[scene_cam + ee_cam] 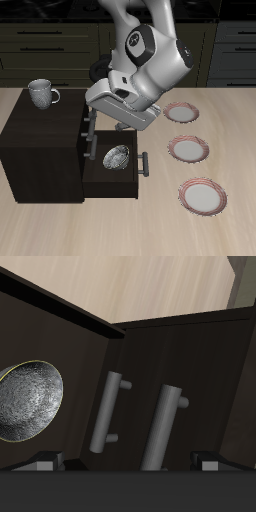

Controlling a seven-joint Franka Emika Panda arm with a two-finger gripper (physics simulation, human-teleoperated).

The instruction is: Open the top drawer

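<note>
The dark brown cabinet [40, 140] stands at the left of the table. The top drawer's grey bar handle [87, 127] shows just under the cabinet's top edge. My gripper [90, 135] reaches down right at this handle. The lower drawer [112, 180] is pulled out, with a metal bowl [117, 157] inside and its handle [143, 163] sticking out. In the wrist view my fingertips [45, 464] stand wide apart with nothing between them. Two grey bar handles [165, 426] [108, 411] lie ahead on the dark fronts, beside the bowl [28, 401]. I cannot tell there which handle is the top drawer's.
A grey mug [41, 93] stands on the cabinet top. Three pink-rimmed plates [182, 113] [188, 149] [202, 195] lie in a row on the table beside the cabinet. Dark kitchen cupboards run behind the table.
</note>
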